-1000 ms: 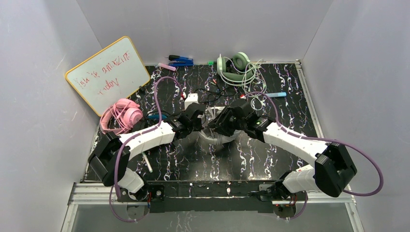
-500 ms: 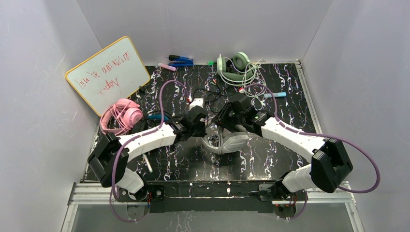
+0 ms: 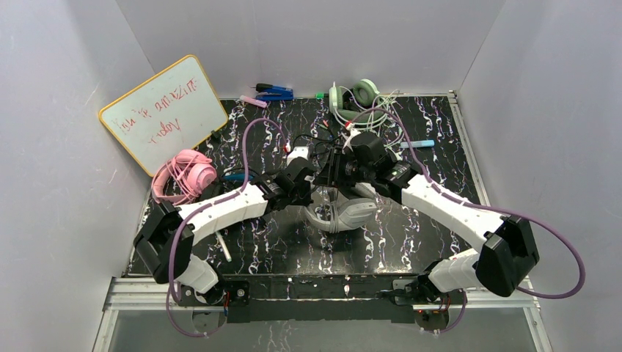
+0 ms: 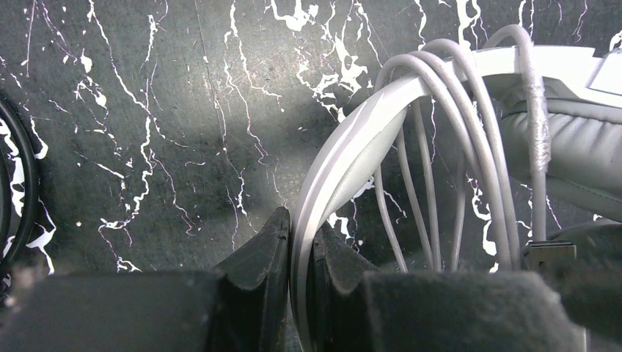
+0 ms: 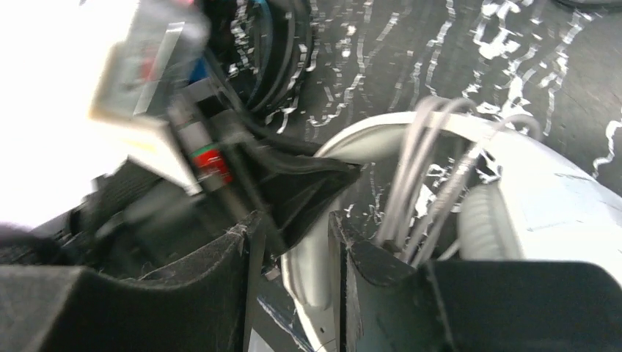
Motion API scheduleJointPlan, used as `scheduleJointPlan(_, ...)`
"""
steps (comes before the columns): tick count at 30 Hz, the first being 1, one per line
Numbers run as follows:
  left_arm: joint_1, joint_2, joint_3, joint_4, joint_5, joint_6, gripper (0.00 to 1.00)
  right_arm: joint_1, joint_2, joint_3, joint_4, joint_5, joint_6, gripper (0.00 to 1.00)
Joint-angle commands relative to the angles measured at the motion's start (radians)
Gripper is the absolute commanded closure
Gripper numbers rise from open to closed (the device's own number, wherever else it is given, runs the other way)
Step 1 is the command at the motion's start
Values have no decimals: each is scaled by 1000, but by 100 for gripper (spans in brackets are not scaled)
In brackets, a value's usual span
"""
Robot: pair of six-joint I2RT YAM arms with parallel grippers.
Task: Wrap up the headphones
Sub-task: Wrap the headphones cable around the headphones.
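The white-grey headphones (image 3: pixel 345 215) lie mid-table with the grey cord (image 4: pixel 455 88) looped several times over the headband (image 4: pixel 345 158). My left gripper (image 3: pixel 312 192) (image 4: pixel 301 227) is shut on that headband, one finger on each side of the thin band. My right gripper (image 3: pixel 336 170) (image 5: pixel 293 224) hovers just behind it, jaws apart. The headband (image 5: pixel 315 271) shows in the gap between them, with room left on one side. The pink headphones (image 3: pixel 187 174) sit at the left. A black-and-blue headset (image 3: pixel 238 177) is mostly hidden behind my left arm.
A whiteboard (image 3: pixel 163 111) leans on the left wall. A pale green headset (image 3: pixel 352 103) with loose cords lies at the back. Pens (image 3: pixel 273 92) lie along the back edge, a blue marker (image 3: pixel 418 144) at the right. Black wires sit behind the grippers.
My right gripper has risen and turned above the white-grey headphones. My left gripper keeps its hold on the headband, shifted slightly.
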Motion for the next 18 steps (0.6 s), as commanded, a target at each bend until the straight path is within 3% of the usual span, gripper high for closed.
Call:
scheduleJointPlan(1,1,-6,75,-9,17,-13,100,-2,-45,92,31,-116,-175,54)
scheduleJointPlan(12,1,-4,85,-26,8,-10,100,-3,-73,194,-271,20,-280,52)
scheduleJointPlan(18,1,-13,82,-29,1,-7,100,-4,-76,167,-338,20,-280,60)
